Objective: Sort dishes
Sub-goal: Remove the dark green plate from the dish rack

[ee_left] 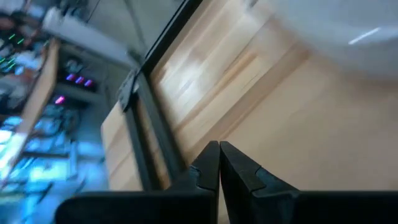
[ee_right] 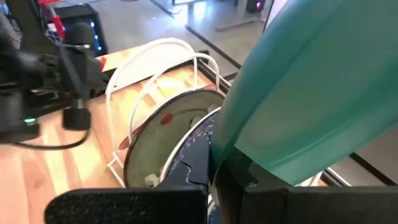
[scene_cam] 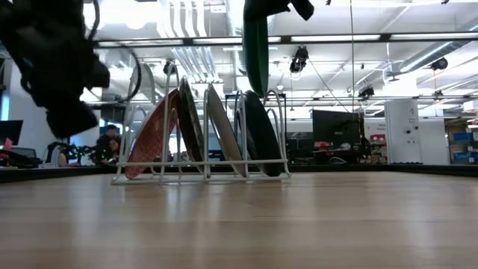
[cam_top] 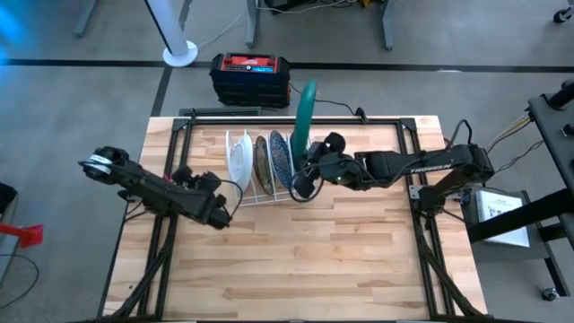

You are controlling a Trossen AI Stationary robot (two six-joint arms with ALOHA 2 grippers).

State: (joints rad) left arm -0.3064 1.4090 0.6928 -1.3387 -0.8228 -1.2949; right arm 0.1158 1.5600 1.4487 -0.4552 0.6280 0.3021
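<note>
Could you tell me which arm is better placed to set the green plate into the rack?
The right: its gripper is shut on the green plate, held on edge above the rack. The left gripper is shut, holding nothing, beside the rack.

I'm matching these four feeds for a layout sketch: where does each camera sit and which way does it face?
High: overhead, straight down; both arms, wire rack, green plate.
Low: table height, level across; rack, raised plate, dark arm parts.
Left wrist: on left arm; left gripper shut, bare table.
Right wrist: right gripper gripping the plate over the rack.
</note>
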